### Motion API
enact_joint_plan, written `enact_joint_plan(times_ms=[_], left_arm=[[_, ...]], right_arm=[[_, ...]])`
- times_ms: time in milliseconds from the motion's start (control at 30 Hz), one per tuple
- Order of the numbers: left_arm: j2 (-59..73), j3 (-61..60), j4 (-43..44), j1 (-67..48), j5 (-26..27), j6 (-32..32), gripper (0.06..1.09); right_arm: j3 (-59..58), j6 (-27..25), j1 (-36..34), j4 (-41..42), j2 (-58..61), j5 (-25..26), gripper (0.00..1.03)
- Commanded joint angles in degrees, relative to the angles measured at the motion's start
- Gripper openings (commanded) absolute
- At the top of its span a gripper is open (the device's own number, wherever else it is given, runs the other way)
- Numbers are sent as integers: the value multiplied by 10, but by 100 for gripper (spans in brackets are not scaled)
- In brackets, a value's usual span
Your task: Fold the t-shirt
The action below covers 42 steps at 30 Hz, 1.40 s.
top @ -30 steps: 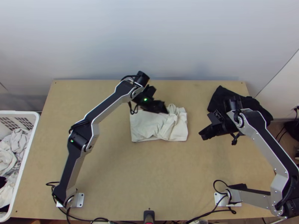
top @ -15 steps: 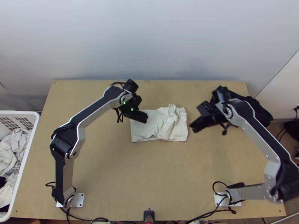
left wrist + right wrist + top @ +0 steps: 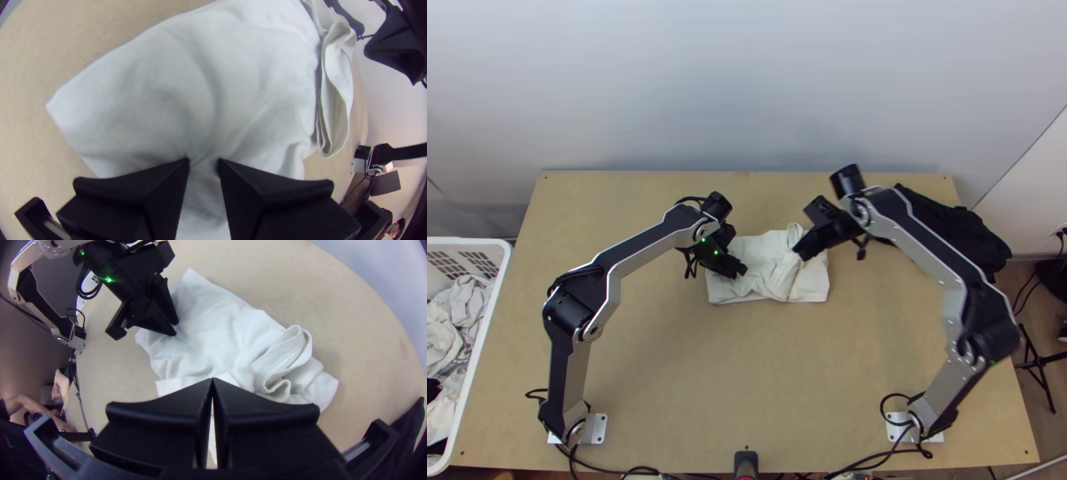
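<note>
One rumpled white cloth t-shirt point(image 3: 761, 258), far-centre of table; black flat-fingered left gripper point(image 3: 203, 161) parted on its left half, matching right gripper point(image 3: 212, 378) closed by the right-hand bunch: best opened before pinching layers low.

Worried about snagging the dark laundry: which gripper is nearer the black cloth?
Right. The right gripper is over the pale shirt's bunched side, towards the black cloth; the left gripper is at the opposite side, farther off.
</note>
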Motion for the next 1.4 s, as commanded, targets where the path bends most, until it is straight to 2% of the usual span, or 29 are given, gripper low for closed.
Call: enact_joint_plan(times_ms=[0,200,400,633,867,1033,1133,1367], left_arm=[[12,-5,7,-1,-15,0,45],[18,-4,9,-5,-15,0,45],[21,-9,11,-3,-15,0,45],[26,-9,13,-3,-15,2,45],[33,-4,13,-4,-16,4,45],[28,-6,6,-3,-16,7,45],[25,-13,5,-5,-17,12,45],[26,-15,8,-7,-24,12,45]], right_arm=[[27,12,29,33,75,-1,3],[25,20,56,60,105,22,3],[-3,-9,48,63,115,111,3],[-99,-57,-33,61,35,141,3],[-150,-111,-134,6,-73,141,3],[-155,-118,-166,-27,-144,140,3],[-147,-98,-154,-36,-178,139,3],[-120,-40,-14,-41,-172,138,3]])
